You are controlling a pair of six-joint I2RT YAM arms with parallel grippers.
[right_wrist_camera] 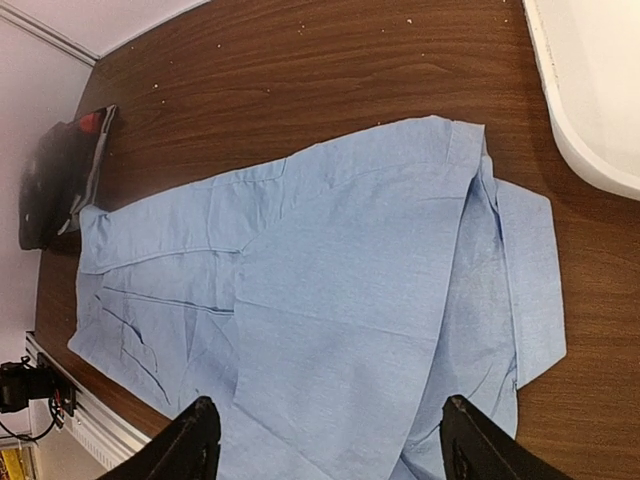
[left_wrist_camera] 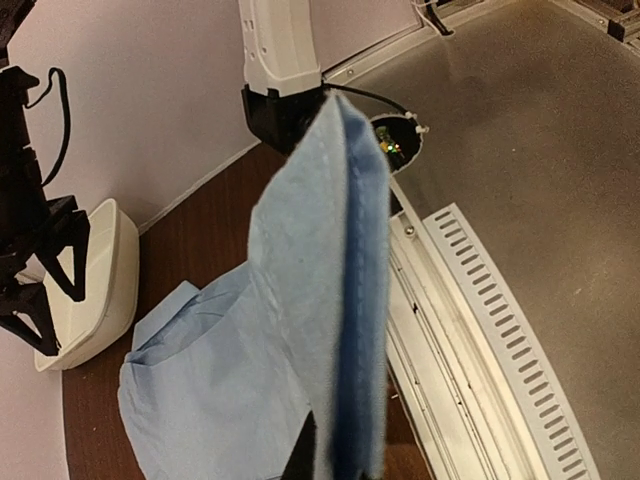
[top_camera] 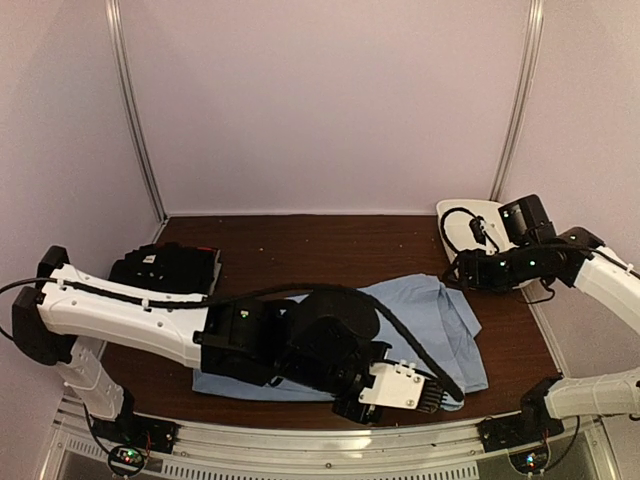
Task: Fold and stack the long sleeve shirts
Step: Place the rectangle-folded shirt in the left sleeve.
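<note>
- Blue fabric, a fold of the light blue shirt (left_wrist_camera: pixel 340 300), was pinched in the left gripper (top_camera: pixel 432 398), its jaws pressed together on the cloth.
- From that wrist's own view, the held fold hung as a narrow doubled strip with a darker stitched edge running along it. It was lifted clear of the rest of the garment.
- That gripper sat high over the near edge of the bench (top_camera: pixel 320 250), at the shirt's near right corner and above the metal rail (top_camera: pixel 330 440) that lines the edge.
- Over at the right, the right gripper (right_wrist_camera: pixel 330 440) had its jaws spread wide and held nothing. It hovered above the shirt's right side, and both black fingertips (right_wrist_camera: pixel 195 440) showed over the cloth without touching it.
- Most of the light blue shirt lay spread across the middle of the dark wooden bench, with several flaps folded over one another and one squared flap sticking out toward the right.
- At the far right corner stood a white tub (top_camera: pixel 470 225), close to the shirt's edge but not touching it.
- On the far left of the bench lay the black shirt (top_camera: pixel 165 268), a compact dark bundle with a spot of red on it, apart from the blue one.
</note>
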